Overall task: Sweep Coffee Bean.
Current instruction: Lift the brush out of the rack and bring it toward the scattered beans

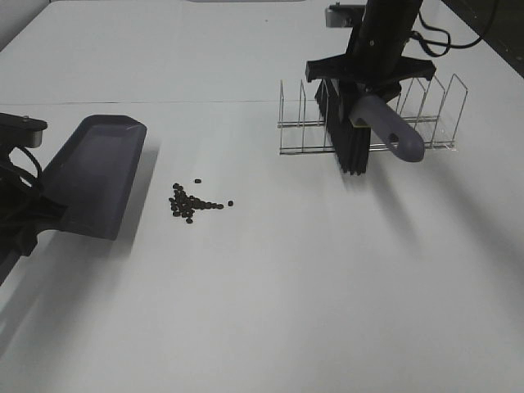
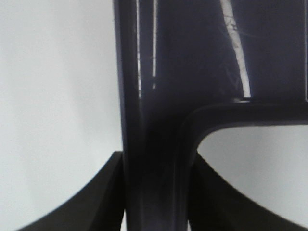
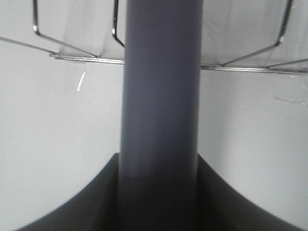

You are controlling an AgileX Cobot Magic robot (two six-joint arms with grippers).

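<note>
A small heap of dark coffee beans (image 1: 193, 204) lies on the white table left of the middle. Just left of it is the grey-purple dustpan (image 1: 94, 176), its handle (image 2: 154, 159) clamped in my shut left gripper (image 1: 29, 221). At the back right, a brush with black bristles (image 1: 348, 139) and a grey-purple handle (image 1: 391, 131) stands in a wire rack (image 1: 426, 123). My right gripper (image 1: 368, 86) comes down from above and is shut on that handle (image 3: 161, 120).
The wire rack has several upright dividers around the brush. Black cables (image 1: 434, 37) trail behind the right arm. The table's far right edge (image 1: 491, 49) runs close to the rack.
</note>
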